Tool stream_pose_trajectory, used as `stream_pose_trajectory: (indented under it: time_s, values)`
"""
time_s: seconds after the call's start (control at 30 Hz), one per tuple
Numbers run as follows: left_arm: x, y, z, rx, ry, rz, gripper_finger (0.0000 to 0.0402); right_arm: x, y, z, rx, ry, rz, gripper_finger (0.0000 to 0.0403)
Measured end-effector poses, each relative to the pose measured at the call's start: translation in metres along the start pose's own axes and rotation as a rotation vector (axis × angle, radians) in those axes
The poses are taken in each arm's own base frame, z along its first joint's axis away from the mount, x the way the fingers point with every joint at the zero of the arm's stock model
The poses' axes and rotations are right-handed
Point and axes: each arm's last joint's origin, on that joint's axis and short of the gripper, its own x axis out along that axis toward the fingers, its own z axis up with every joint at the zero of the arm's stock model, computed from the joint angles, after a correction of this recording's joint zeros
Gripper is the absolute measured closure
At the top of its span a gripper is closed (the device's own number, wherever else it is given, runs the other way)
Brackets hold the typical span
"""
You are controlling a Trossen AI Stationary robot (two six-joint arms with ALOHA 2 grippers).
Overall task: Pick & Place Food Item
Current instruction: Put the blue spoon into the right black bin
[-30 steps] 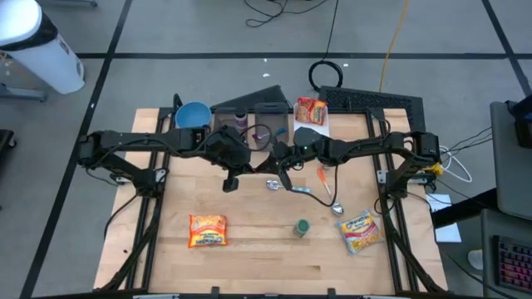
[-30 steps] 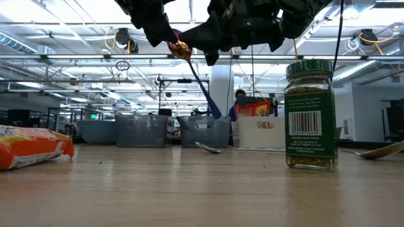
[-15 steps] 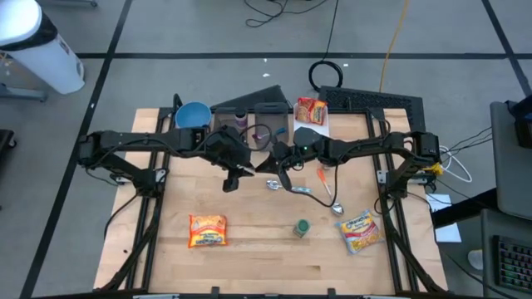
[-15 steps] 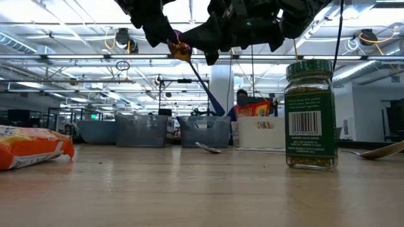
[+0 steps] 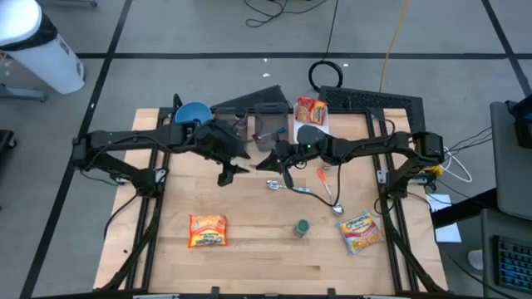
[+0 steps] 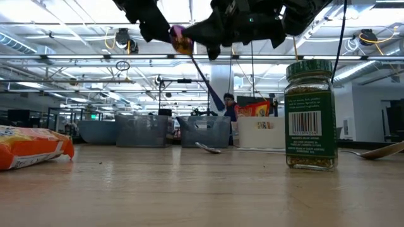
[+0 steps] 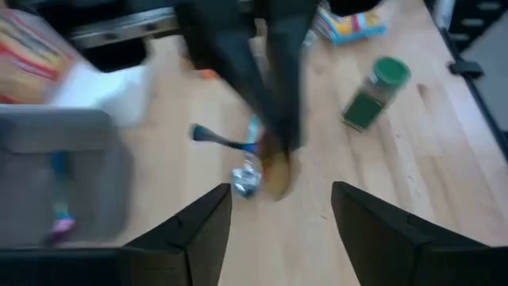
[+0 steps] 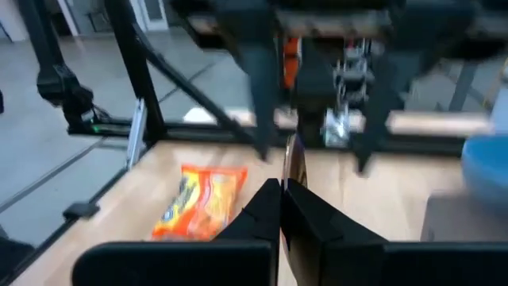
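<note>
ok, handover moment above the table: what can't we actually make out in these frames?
- Thin object pinched in the shut right gripper: right wrist view is motion-blurred, so its kind is unclear.
- Small gold-and-purple tip: low view, the dark arms crowd it at the top edge.
- Left gripper: open, nothing between its fingers; left wrist view is blurred.
- Grey bins' contents: high view, too small.
</note>
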Motion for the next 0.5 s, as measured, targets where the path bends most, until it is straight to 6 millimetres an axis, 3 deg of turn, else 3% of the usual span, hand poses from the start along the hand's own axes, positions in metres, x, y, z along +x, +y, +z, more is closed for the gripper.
stream_pose_trajectory:
  time_s: [0.3,0.5]
  values:
    - [-0.042,0.008,-0.003,0.003,-0.093,0.068,0.0167,-0.012,0.01,0.022,-0.151,-0.058,-0.068,0.0403]
    - [-0.048,0.008,-0.018,0.004,-0.179,0.022,0.0167,-0.014,0.004,0.027,-0.211,-0.107,-0.136,0.0403]
